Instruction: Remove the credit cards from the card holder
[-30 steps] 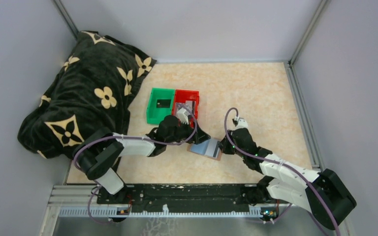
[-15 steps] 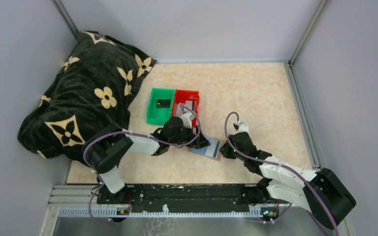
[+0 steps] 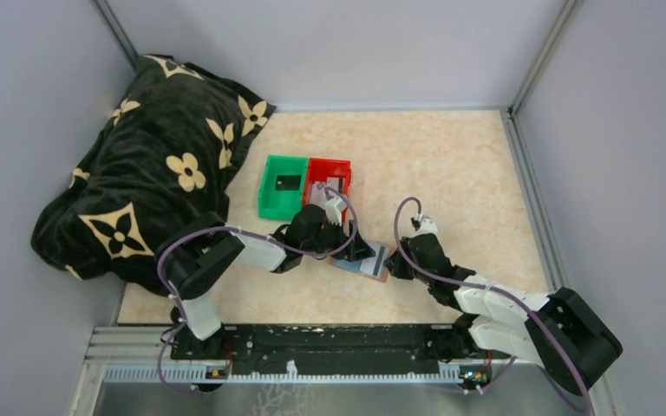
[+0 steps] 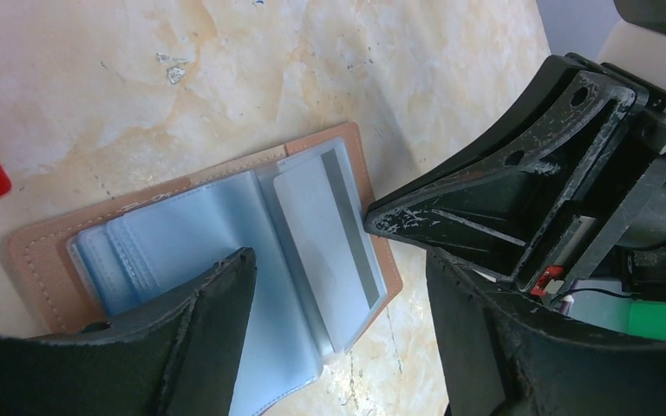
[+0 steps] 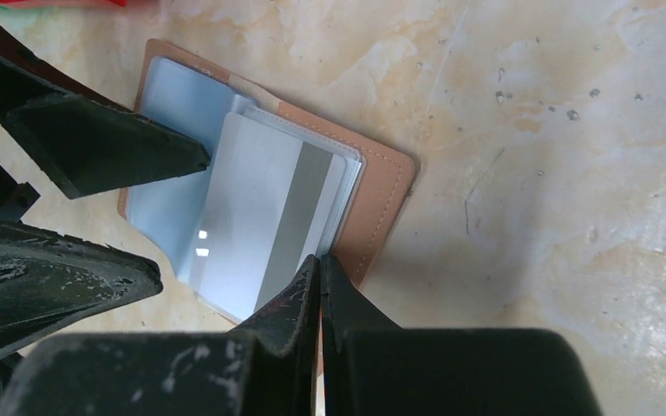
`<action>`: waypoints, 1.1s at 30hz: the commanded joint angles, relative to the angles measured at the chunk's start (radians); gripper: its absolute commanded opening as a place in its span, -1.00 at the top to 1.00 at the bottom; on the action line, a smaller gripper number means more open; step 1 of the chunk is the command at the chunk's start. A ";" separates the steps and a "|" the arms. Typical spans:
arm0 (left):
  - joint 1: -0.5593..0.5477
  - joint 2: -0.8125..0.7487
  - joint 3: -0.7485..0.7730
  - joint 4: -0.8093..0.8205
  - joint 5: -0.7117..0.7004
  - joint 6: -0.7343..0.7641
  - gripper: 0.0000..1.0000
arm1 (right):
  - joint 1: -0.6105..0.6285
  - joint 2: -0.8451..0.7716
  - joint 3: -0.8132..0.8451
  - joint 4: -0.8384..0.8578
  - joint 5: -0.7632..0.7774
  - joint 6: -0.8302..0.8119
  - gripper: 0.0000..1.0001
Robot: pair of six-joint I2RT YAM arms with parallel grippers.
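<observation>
The card holder (image 3: pixel 373 265) lies open on the table, tan leather (image 4: pixel 42 251) with pale blue pockets. A grey-silver credit card (image 4: pixel 323 234) sits in its right pocket, its darker stripe (image 5: pixel 293 204) towards the tan edge (image 5: pixel 383 186). My left gripper (image 3: pixel 355 251) hangs open low over the wallet, one finger over the blue lining and the other off its right edge (image 4: pixel 338 260). My right gripper (image 3: pixel 391 264) is shut, its tips (image 5: pixel 319 258) resting at the wallet's edge beside the card, with nothing between them.
A green bin (image 3: pixel 269 198) with a dark card (image 3: pixel 288 182) and a red bin (image 3: pixel 336 165) with a grey card stand just behind the wallet. A black flowered blanket (image 3: pixel 147 173) fills the back left. Grey walls enclose the table.
My left gripper has come down to hang over the open wallet. The right gripper stayed shut at the wallet's right edge, lowering slightly.
</observation>
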 commanded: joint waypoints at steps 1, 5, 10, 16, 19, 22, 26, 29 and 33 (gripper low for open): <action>-0.009 0.042 0.006 0.002 0.045 -0.022 -0.55 | 0.006 0.063 -0.019 0.072 -0.037 0.017 1.00; -0.015 0.054 0.000 0.045 0.079 -0.058 -0.39 | 0.006 0.097 -0.023 0.100 -0.049 0.021 1.00; -0.019 0.066 -0.013 0.107 0.127 -0.115 -0.21 | 0.006 0.113 -0.025 0.119 -0.053 0.021 1.00; -0.021 0.073 -0.028 0.137 0.138 -0.134 -0.04 | 0.007 0.125 -0.035 0.135 -0.061 0.027 1.00; -0.021 0.077 -0.042 0.192 0.145 -0.176 0.01 | 0.006 0.129 -0.042 0.147 -0.064 0.031 1.00; -0.021 0.102 -0.048 0.302 0.189 -0.238 0.04 | 0.005 0.137 -0.047 0.157 -0.066 0.036 1.00; -0.021 0.135 -0.040 0.362 0.213 -0.285 0.13 | 0.006 0.145 -0.051 0.163 -0.067 0.038 1.00; -0.022 0.142 -0.035 0.341 0.199 -0.273 0.13 | 0.006 0.141 -0.055 0.167 -0.067 0.039 1.00; -0.024 0.154 -0.025 0.330 0.203 -0.270 0.11 | 0.006 0.144 -0.058 0.170 -0.068 0.039 1.00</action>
